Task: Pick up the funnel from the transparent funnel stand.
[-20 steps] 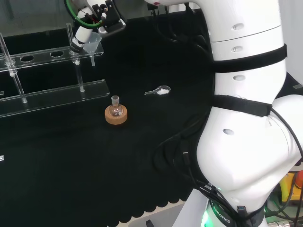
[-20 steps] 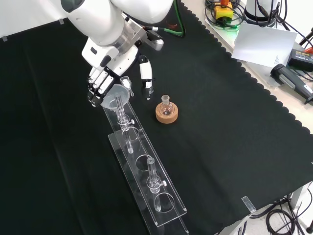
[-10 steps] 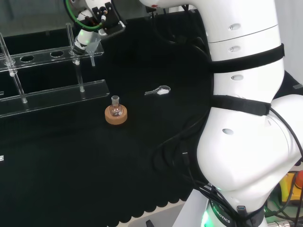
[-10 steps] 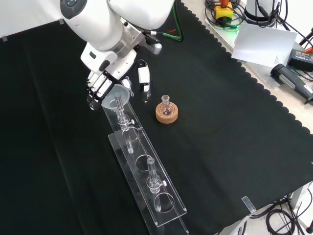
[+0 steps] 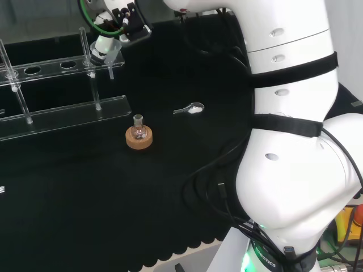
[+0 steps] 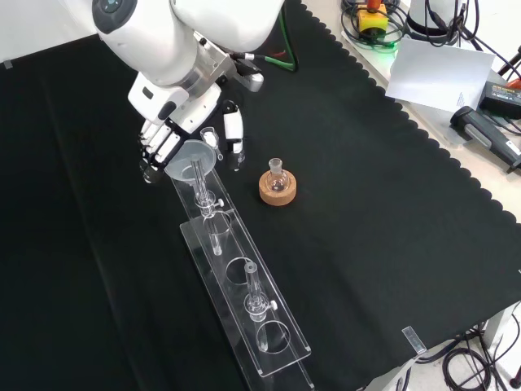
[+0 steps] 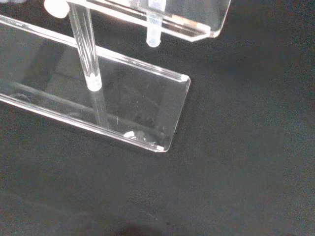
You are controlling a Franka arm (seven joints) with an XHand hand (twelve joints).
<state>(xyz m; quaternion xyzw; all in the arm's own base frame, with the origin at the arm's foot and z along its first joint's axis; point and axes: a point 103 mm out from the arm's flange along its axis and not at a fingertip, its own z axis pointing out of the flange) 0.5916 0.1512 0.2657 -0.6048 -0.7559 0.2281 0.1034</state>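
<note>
I see the fingers (image 6: 156, 145) curled beside the funnel (image 6: 192, 155), can't tell if gripping | clear cone funnel sits in the clear plastic stand (image 6: 236, 281) end hole | flat black cloth (image 6: 366, 204) with scalloped edge

glossy clear funnel stand (image 7: 142, 105), matt black cloth (image 7: 246, 147)

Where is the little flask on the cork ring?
In the front view the flask sits on its cork ring mid-cloth, just right of the clear funnel stand and below-right of the hand.
</note>
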